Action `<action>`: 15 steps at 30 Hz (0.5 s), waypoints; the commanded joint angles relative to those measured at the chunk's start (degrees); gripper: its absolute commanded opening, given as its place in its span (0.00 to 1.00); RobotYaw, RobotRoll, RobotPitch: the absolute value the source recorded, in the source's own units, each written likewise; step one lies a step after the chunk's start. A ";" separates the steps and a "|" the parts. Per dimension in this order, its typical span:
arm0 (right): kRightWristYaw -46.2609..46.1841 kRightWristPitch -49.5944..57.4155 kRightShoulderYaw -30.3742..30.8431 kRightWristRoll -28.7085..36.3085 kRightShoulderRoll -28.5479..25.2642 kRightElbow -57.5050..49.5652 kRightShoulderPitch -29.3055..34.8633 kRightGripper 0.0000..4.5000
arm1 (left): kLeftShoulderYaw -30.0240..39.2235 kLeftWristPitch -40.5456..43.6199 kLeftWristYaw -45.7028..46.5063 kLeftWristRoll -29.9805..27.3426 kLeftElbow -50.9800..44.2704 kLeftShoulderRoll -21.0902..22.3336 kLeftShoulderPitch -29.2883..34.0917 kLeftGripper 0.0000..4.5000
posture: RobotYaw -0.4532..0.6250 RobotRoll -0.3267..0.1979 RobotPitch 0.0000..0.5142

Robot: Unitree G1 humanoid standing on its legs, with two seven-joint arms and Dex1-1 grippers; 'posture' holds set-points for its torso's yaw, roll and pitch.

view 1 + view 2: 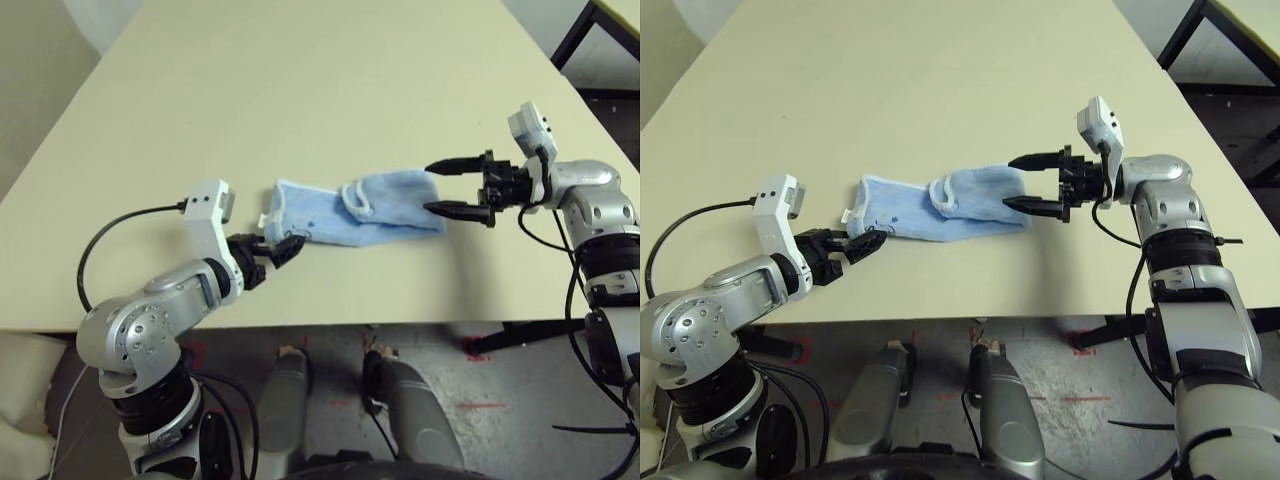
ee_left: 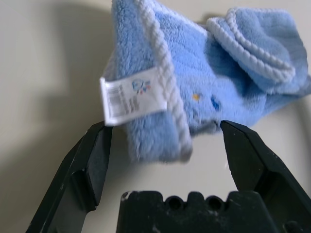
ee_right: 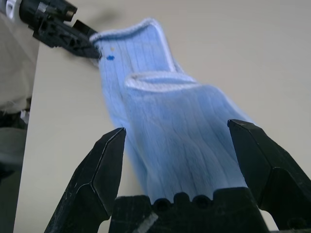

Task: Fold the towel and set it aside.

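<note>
The towel [image 1: 355, 212], light blue with white edging, lies as a long bunched strip near the table's front edge, one corner turned back on itself in the middle. My left gripper [image 1: 283, 250] is open at its left end. In the left wrist view that end, with its white label [image 2: 131, 99], sits between the spread fingers [image 2: 92, 160]. My right gripper [image 1: 431, 187] is open at the right end, one finger on each side of the cloth, and the towel [image 3: 175, 131] runs away from between its fingers [image 3: 104, 165] toward the left gripper [image 3: 73, 36].
The beige table [image 1: 300, 80] stretches far behind the towel. Its front edge [image 1: 400, 322] is just below the towel. A black cable [image 1: 100, 240] loops over the table by my left arm. A black frame [image 1: 590, 30] stands past the far right corner.
</note>
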 commanded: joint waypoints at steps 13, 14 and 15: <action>2.26 -1.01 -1.32 -0.32 -5.55 1.33 2.10 1.00 | 9.18 1.05 8.23 -4.80 9.30 -0.17 -6.71 0.01 | 0.59 0.62 0.32; 2.32 -1.23 -1.34 -0.38 -5.69 1.69 2.07 1.00 | 9.51 1.05 8.32 -4.71 9.49 0.63 -6.93 0.01 | 0.59 0.62 0.32; 2.36 -1.41 -1.34 -0.45 -5.80 1.98 2.06 1.00 | 9.72 1.05 8.29 -4.54 9.65 1.53 -7.15 0.01 | 0.59 0.62 0.31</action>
